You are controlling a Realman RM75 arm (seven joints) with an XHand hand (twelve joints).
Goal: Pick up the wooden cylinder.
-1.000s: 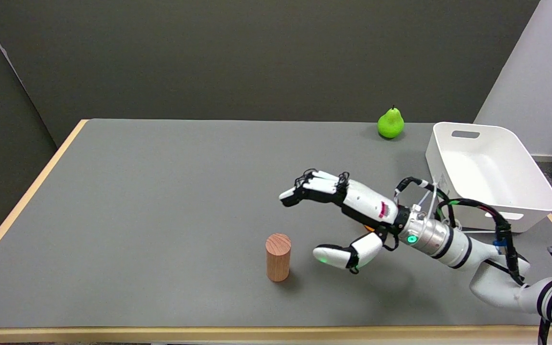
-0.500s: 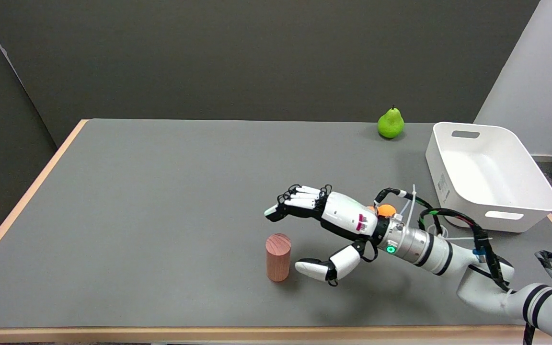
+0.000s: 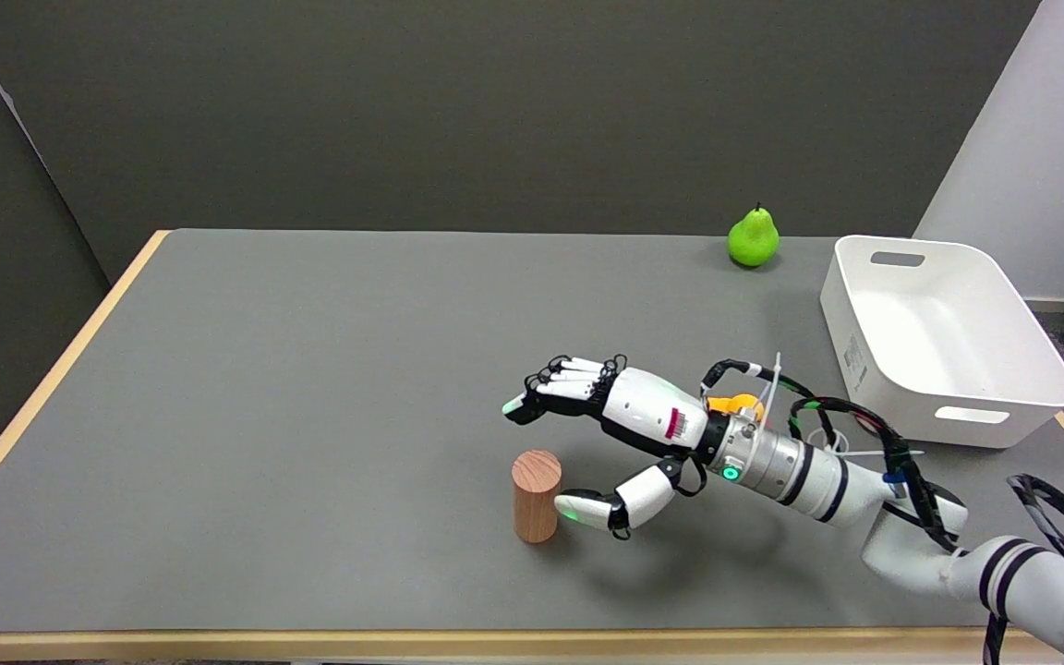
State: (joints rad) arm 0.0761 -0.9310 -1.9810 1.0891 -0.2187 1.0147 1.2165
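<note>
Hand [image 3: 629,434] spread wide beside the cylinder [image 3: 536,496], holding nothing.
Cylinder stands upright on the grey table [image 3: 310,416], near the front edge; the thumb tip sits just beside its right side, contact unclear, while the fingers [image 3: 560,388] reach out above and behind it. Pear [image 3: 753,238] and white bin [image 3: 943,337] lie close together, back right.

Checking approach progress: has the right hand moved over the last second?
Yes. The right hand has moved left toward the standing wooden cylinder, away from the white bin; its thumb now lies beside the cylinder.
</note>
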